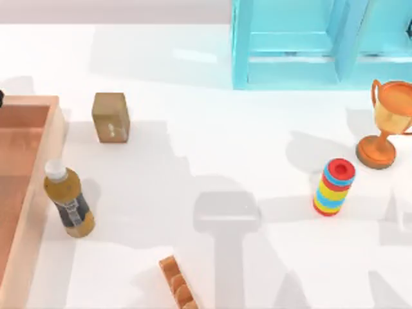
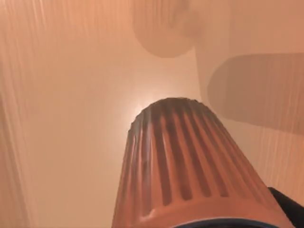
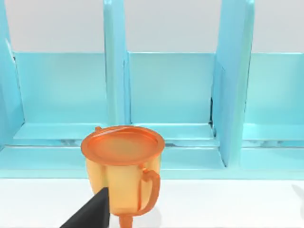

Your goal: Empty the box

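Note:
The box (image 1: 26,167) of light orange-brown wood lies at the table's left edge, partly cut off in the top view. Its floor (image 2: 71,118) spreads across the left wrist view. Very close to that camera, over the floor, is a ribbed orange cylinder (image 2: 185,166). A dark part of my left gripper (image 2: 286,206) shows beside the cylinder; whether it grips it is unclear. A bottle (image 1: 68,201) of brown liquid with a white cap stands on the table just outside the box's right wall. My right gripper (image 3: 92,214) hangs near a gold trophy (image 3: 123,166).
A tan block (image 1: 111,117) stands right of the box's far corner. A light blue cabinet (image 1: 309,45) fills the back right. The trophy (image 1: 385,122) and a stack of coloured rings (image 1: 335,187) stand at the right. A ridged brown piece (image 1: 178,286) lies at the front edge.

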Robot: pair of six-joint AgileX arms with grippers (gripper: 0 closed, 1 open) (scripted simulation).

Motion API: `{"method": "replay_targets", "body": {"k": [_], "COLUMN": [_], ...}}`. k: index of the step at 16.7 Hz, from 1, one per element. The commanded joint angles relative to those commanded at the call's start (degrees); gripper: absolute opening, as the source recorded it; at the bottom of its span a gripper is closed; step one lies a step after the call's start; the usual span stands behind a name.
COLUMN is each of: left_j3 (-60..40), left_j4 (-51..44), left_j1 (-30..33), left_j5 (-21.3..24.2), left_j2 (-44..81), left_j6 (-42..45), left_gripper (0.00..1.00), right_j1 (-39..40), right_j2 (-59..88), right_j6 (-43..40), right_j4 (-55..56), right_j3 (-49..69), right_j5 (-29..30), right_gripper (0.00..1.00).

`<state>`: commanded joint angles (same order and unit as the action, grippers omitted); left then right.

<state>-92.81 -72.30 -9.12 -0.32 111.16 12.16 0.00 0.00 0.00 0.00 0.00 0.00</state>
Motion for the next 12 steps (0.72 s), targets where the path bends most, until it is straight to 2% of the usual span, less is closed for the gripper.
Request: {"method": "replay_targets", "body": {"k": [6,12], "left_j3": [-11.77,-12.78], "left_j4": [-11.9,-12.8], "left_j1": [-0.41,-0.28], "left_j5": [0.18,0.13], "left_j2": [-0.77,-0.38], "left_j6": [-0.6,-0.85], "left_gripper": [0.0,0.0], "right_j1": [0.0,0.0], "right_j2": [0.0,0.0], "right_j6": [0.0,0.0], "right_j4": [0.0,0.0], "right_j3": [0.0,0.0], "right_j5": [0.0,0.0], "right_gripper": [1.0,1.0]}}
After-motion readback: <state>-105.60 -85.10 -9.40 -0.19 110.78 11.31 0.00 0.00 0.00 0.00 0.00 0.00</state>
